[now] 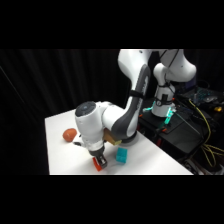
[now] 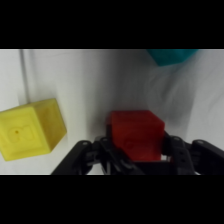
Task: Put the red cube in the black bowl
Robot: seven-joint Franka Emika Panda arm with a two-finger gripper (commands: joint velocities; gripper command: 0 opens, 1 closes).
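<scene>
The arm reaches from its base beside the table's far right corner down to the table [image 1: 60, 135] near its front edge. The gripper [image 2: 137, 152] stands over the red cube [image 2: 136, 134], which sits between the fingers on the tabletop. In the side view, another cube [image 1: 121, 156] lies just right of the gripper, and a ball [image 1: 69, 134] lies behind and to its left. In the wrist view, a third cube [image 2: 31, 129] lies left of the red cube, well apart.
</scene>
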